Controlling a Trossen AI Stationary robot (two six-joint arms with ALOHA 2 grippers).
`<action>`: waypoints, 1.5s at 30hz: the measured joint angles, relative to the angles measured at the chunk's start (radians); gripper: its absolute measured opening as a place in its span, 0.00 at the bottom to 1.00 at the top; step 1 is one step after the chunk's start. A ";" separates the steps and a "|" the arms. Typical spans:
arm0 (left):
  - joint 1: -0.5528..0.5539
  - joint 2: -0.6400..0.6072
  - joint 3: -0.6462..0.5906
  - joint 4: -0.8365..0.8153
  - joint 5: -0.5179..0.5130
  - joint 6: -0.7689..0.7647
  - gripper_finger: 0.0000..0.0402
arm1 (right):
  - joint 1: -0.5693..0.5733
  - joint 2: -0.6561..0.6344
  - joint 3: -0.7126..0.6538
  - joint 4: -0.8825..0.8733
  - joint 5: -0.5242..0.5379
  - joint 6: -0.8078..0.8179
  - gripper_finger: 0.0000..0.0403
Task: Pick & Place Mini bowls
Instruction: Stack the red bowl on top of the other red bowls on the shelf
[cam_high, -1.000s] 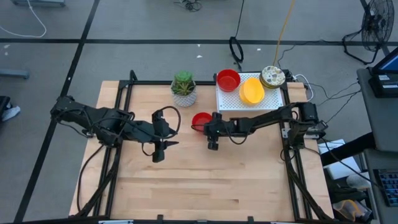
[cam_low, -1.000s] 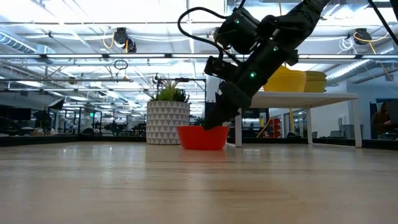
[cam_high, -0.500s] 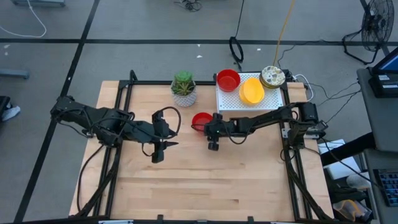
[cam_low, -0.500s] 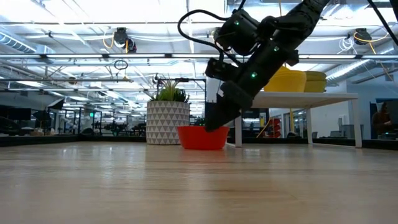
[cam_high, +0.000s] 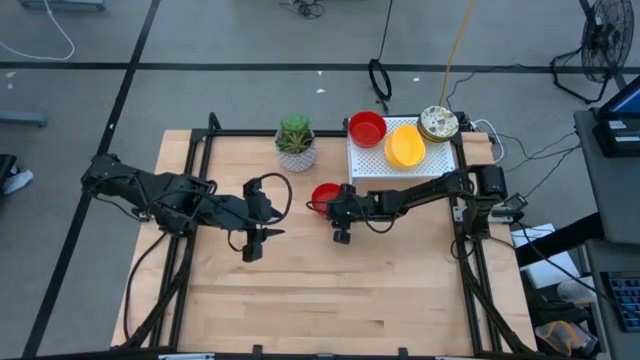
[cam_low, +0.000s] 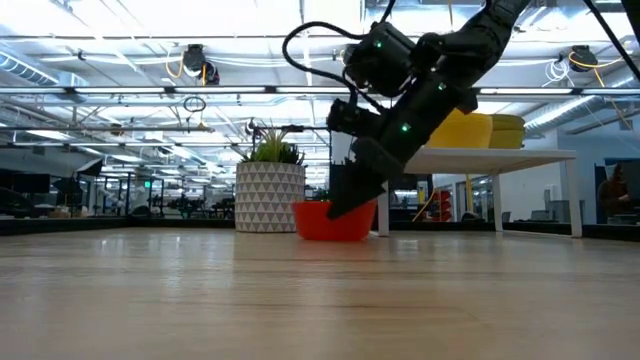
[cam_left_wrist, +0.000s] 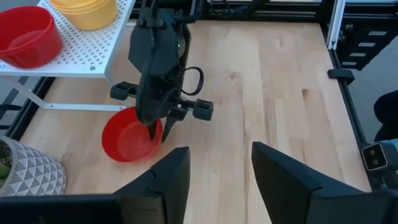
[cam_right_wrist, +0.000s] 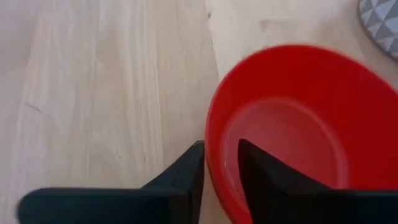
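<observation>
Near mid-surface I see the right gripper (cam_right_wrist: 219, 171) with jaws closing around the rim of 1 red bowl (cam_high: 324, 195) resting on the wood. My left gripper (cam_high: 256, 236) hovers well apart, jaws spread.

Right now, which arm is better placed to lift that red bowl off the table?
The right. The right gripper already straddles the rim of the red bowl, one finger inside and one outside. The left gripper hovers open over bare wood, off to the bowl's side, holding nothing.
</observation>
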 joint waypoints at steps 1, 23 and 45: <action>0.000 0.000 0.000 0.000 0.002 0.000 0.44 | 0.000 0.001 0.000 -0.005 0.000 -0.001 0.19; 0.000 0.000 0.000 0.006 0.045 -0.031 0.41 | 0.139 -0.456 0.006 -0.060 0.052 -0.200 0.00; 0.021 0.000 0.000 0.018 0.044 -0.088 0.39 | -0.295 -0.509 0.100 -0.172 0.207 -0.161 0.00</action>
